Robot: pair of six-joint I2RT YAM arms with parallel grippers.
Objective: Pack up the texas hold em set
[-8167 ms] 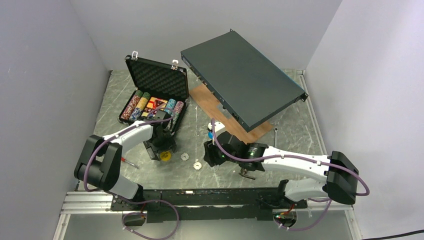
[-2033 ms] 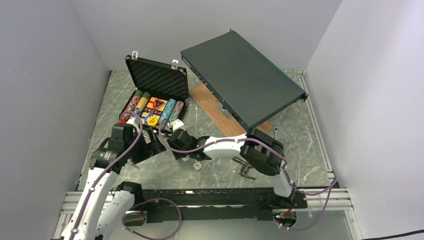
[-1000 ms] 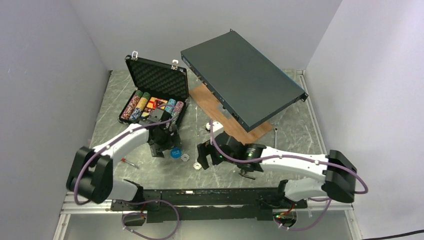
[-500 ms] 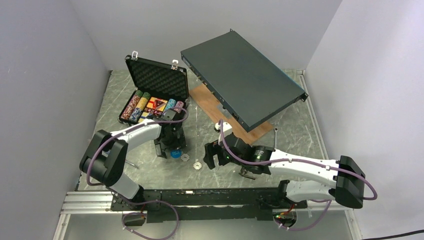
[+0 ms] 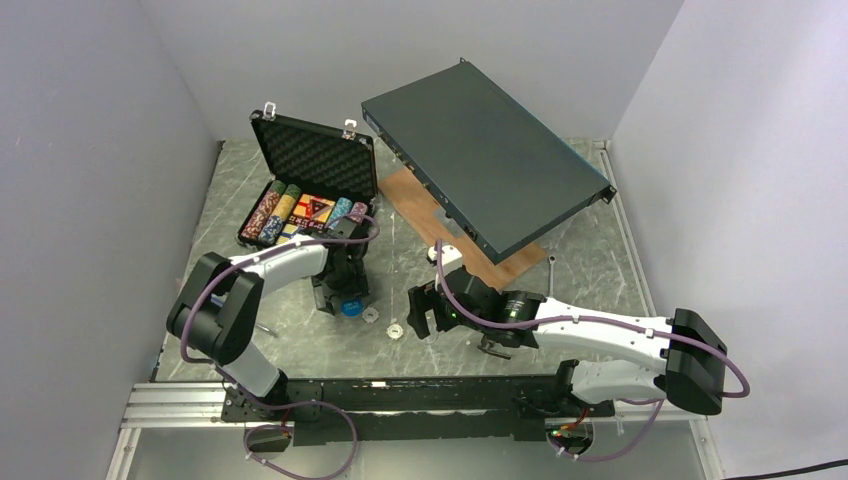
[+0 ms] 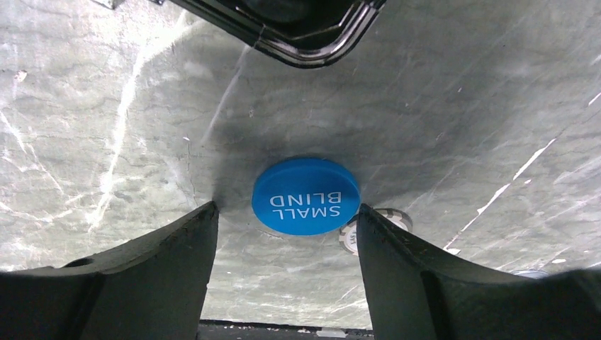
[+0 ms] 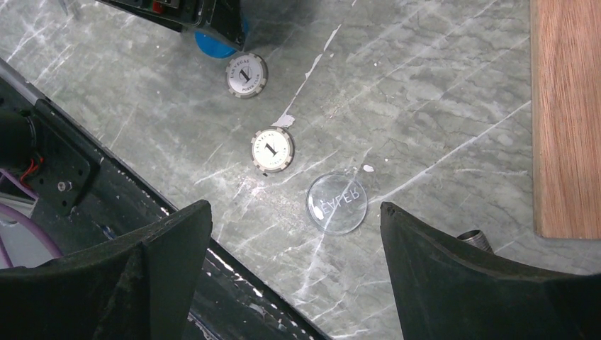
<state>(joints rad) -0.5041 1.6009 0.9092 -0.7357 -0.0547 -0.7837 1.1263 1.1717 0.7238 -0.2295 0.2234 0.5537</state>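
Observation:
The texas hold em set's black briefcase (image 5: 312,160) lies open at the back left, with rows of chips (image 5: 272,212) in its tray. A blue "SMALL BLIND" disc (image 6: 306,195) lies flat on the marble in front of the case. My left gripper (image 6: 285,207) is lowered over it, open, with a finger on each side and the disc just past the tips. Two white chips (image 7: 246,75) (image 7: 272,150) and a clear dealer disc (image 7: 336,204) lie on the marble. My right gripper (image 7: 294,207) hovers open above them, holding nothing.
A large dark-grey metal box (image 5: 485,170) leans over a wooden board (image 5: 440,225) at the back right. A metal fitting with a threaded end lies under the right arm and a wrench (image 5: 551,266) lies near the board. The black front rail (image 7: 71,170) borders the near table edge.
The left gripper has settled over the blue disc and its jaws have narrowed around it. The right gripper has shifted slightly to the right.

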